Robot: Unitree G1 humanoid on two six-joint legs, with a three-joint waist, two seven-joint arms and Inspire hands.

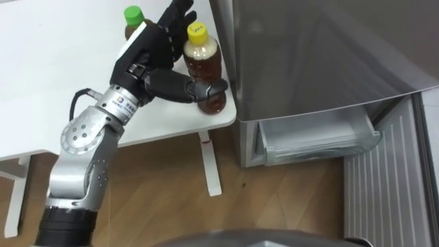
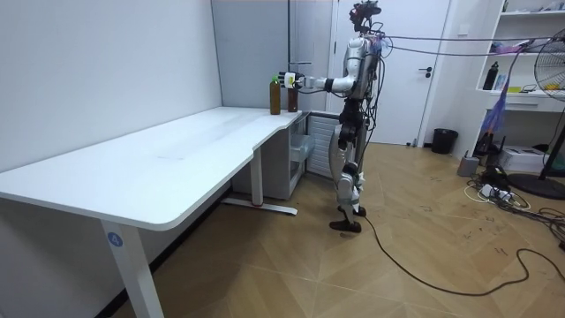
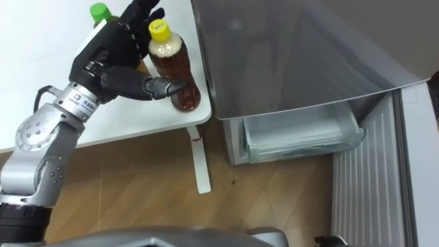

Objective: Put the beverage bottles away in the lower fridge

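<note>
1. You have the left hand (image 1: 147,48) up at the corner of the white table (image 1: 41,82), with its arm coming in from the lower left of the eye views
2. The hand is open around the yellow-capped bottle (image 1: 204,65): the thumb (image 1: 195,88) lies across the front of the bottle's lower half and the palm sits against its left side. The other fingers reach up behind it, past the cap, and look fairly straight
3. That bottle holds brown drink and stands upright at the table's corner, its base on the tabletop near the edge, just beside the grey fridge (image 1: 309,48)
4. A second drink, the green-capped bottle (image 1: 132,15), stands on the table just beyond the hand. You can see its cap and a bit of its shoulder; the hand covers the rest
5. Look under the fridge's grey upper front and you find the lower part open, with a clear drawer (image 1: 315,137) showing. No bottle can be seen in the part of it that shows. A ribbed white panel (image 1: 384,185) runs down to its right
6. In the room view the robot stands upright on the wooden floor (image 2: 424,230) at the far end of the long table, next to the fridge. Its left arm is stretched level toward the room view's left, reaching the two bottles at the table's far corner
7. Both drinks are on the table, outside the fridge
</note>
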